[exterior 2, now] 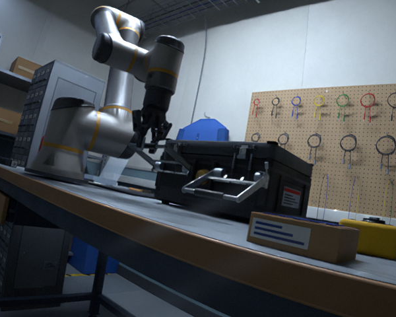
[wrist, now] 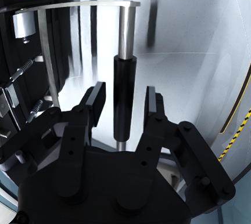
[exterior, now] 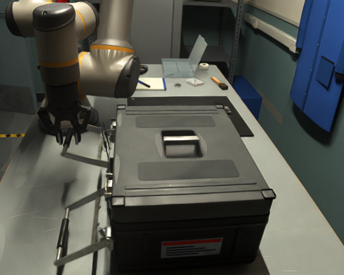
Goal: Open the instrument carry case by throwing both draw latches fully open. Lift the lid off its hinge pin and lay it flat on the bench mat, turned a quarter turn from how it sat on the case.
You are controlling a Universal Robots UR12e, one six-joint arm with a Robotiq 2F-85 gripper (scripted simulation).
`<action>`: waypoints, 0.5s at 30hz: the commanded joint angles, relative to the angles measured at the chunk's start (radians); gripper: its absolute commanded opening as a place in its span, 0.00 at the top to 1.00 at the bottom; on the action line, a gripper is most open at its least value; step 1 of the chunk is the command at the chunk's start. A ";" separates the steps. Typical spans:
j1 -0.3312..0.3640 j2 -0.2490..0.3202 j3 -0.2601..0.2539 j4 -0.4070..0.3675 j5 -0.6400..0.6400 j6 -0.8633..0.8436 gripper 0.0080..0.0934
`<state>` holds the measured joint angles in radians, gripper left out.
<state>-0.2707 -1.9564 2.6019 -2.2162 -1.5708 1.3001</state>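
My gripper [exterior: 68,141] [exterior 2: 152,146] [wrist: 124,101] hangs at the far end of the case's latch side, over the black grip of the far draw latch [exterior: 67,139] [wrist: 124,98], which is swung out away from the case. The near draw latch [exterior: 62,230] [exterior 2: 225,191] also stands swung out, its bail level above the bench. The black carry case [exterior: 187,177] [exterior 2: 236,177] sits closed, its lid [exterior: 181,148] on top with a recessed handle [exterior: 180,141]. The dark bench mat [exterior: 222,115] lies behind the case. My gripper is open, with the latch grip between its fingers, holding nothing.
The case's latch wall [wrist: 17,69] with its springs stands just beside my fingers. My arm's base [exterior: 86,118] is close behind. At the bench's far end lie a notepad [exterior: 153,83], a clear box [exterior: 178,67], tape and a brush. A cardboard box [exterior 2: 300,235] sits near the case's other end.
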 commanded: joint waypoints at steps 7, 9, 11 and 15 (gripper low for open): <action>0.000 -0.004 -0.003 0.006 0.000 0.000 0.58; 0.000 -0.007 -0.006 0.011 0.000 0.000 0.58; 0.000 -0.011 -0.009 0.018 0.000 0.000 0.58; 0.000 -0.022 -0.016 0.036 0.000 0.000 0.58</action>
<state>-0.2707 -1.9784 2.5866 -2.1790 -1.5708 1.3001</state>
